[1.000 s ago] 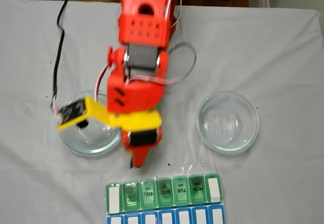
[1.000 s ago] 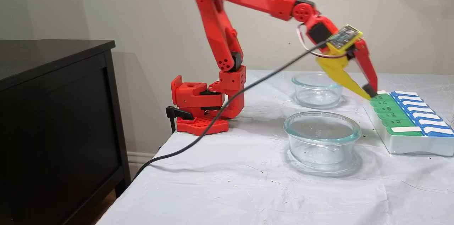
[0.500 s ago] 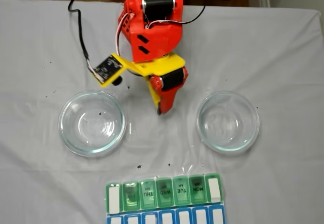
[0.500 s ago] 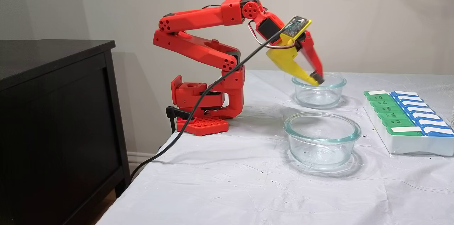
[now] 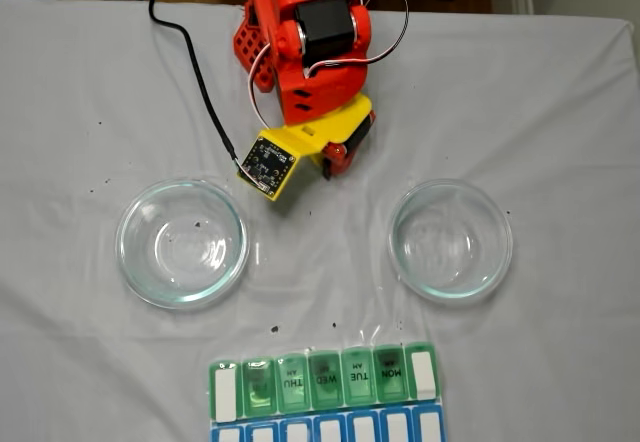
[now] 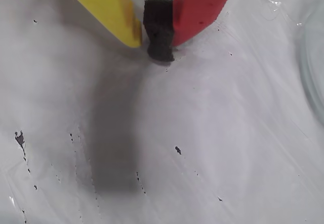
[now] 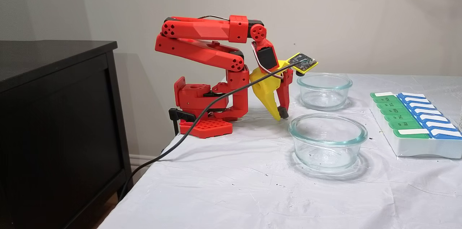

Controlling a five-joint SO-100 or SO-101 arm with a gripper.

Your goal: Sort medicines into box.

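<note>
The box (image 5: 357, 374) lies at the near edge of the white cloth, its green lids marked MON to THU shut, with a blue row beside them; a fixed view has it at the right (image 7: 404, 125). The medicines are out of view. My red and yellow gripper (image 5: 327, 167) is folded back close to the arm's base. It points down at the cloth between the two glass dishes (image 7: 280, 115). In the wrist view the gripper (image 6: 154, 46) is shut, its black pad pressed between the fingers with nothing held.
Two round clear glass dishes stand on the cloth, one left (image 5: 125, 243) and one right (image 5: 396, 239); both look bare inside. A black cable (image 5: 200, 72) trails from the wrist camera. A dark cabinet (image 7: 54, 113) stands beside the table.
The arm has pulled back from the box toward its base. The gripper passed over the space between the dishes and dropped low to the cloth, still shut.
</note>
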